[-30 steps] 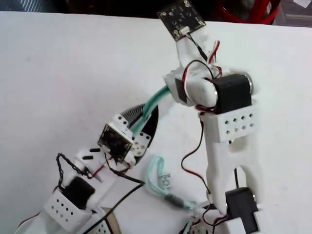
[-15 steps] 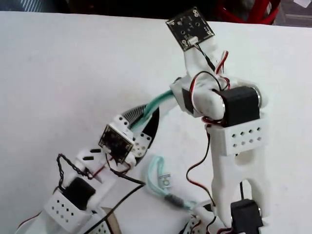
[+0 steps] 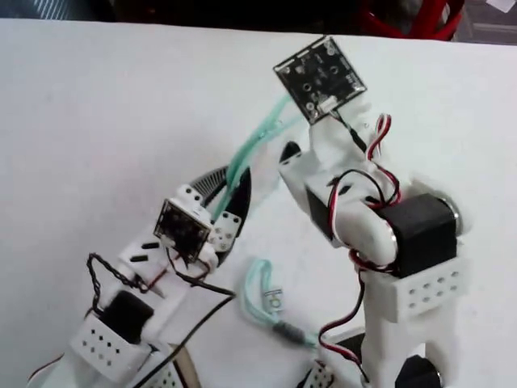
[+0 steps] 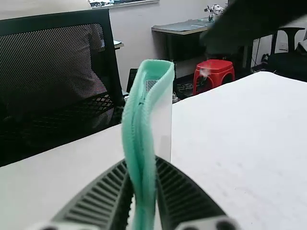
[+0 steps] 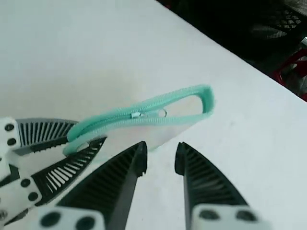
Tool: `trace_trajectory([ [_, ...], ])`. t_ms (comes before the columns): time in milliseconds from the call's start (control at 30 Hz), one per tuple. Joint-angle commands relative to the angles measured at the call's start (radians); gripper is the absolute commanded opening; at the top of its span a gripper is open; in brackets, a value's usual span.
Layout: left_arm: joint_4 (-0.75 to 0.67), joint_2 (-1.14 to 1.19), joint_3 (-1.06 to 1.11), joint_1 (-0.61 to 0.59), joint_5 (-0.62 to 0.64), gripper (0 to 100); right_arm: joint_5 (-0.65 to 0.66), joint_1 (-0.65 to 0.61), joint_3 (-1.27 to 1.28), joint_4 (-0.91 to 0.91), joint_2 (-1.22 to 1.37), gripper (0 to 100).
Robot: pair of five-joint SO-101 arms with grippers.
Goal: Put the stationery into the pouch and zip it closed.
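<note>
We saw the pouch (image 3: 252,149) (image 4: 142,139) (image 5: 144,113) held up off the desk (image 3: 97,121), standing on edge with its green zip rim uppermost. The left gripper (image 3: 230,192) (image 4: 142,189) had its fingers clenched on the pouch's lower end, one ribbed finger on either side of the zip rim. The right gripper (image 3: 283,153) (image 5: 160,153) hung just beside the pouch's free end, fingers released with a narrow gap between them and grasping nothing. In the right wrist view they sat near the pouch's side, though we could not tell whether they touched it. The zip pull (image 5: 136,115) sat about midway along the rim. Near the arms' bases a mint strap (image 3: 262,295) lay flat on the desk, well apart from the pouch.
</note>
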Motion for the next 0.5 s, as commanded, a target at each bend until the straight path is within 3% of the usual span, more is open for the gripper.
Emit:
trace_trajectory([
  [0, -0.014, 0.008, -0.003, -0.008, -0.008, 2, -0.049, -0.036, -0.127, -0.001, 0.099, 16.5],
  [100, -0.012, 0.008, -0.002, -0.008, -0.008, 2, -0.057, -0.076, -0.163, -0.001, 0.203, 23.2],
  [467, -0.012, 0.010, -0.002, -0.008, -0.008, 2, -0.064, -0.122, -0.143, 0.002, 0.257, 23.4],
])
